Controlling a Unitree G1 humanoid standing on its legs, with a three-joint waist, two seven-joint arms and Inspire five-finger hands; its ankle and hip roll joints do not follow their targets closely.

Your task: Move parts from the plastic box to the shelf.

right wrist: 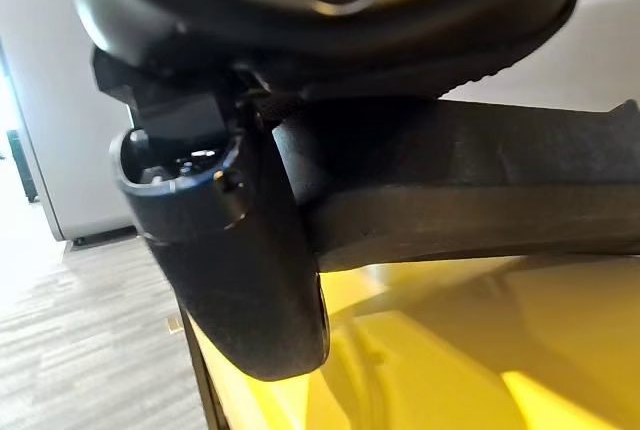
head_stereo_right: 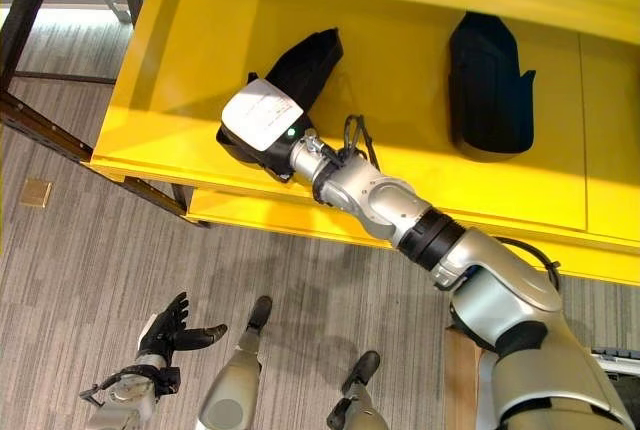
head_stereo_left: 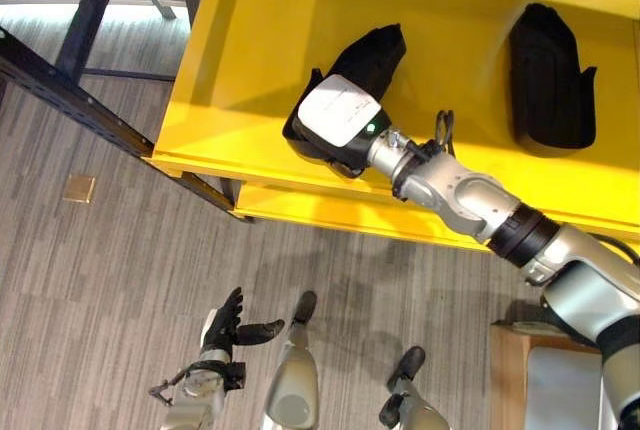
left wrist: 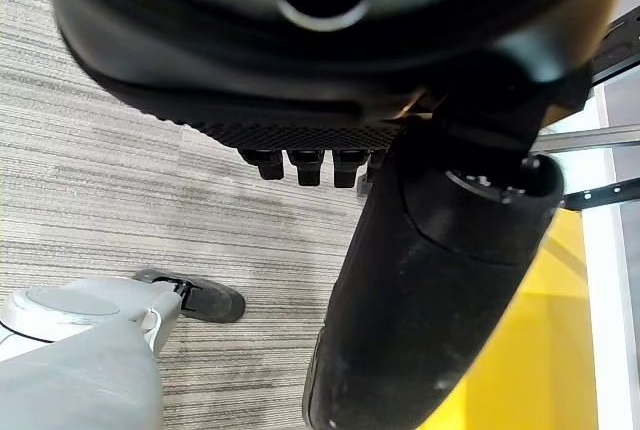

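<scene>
The right hand reaches over the shelf front edge, thumb and fingers clamped on a black part to set it near the left end, well apart from a second part; the left hand hangs spread.

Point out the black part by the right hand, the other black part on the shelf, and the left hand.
held black part (head_stereo_left: 375,55), left eye view, its upper body.
second black part (head_stereo_left: 545,75), left eye view, its middle.
left hand (head_stereo_left: 225,328), left eye view, its palm.
</scene>
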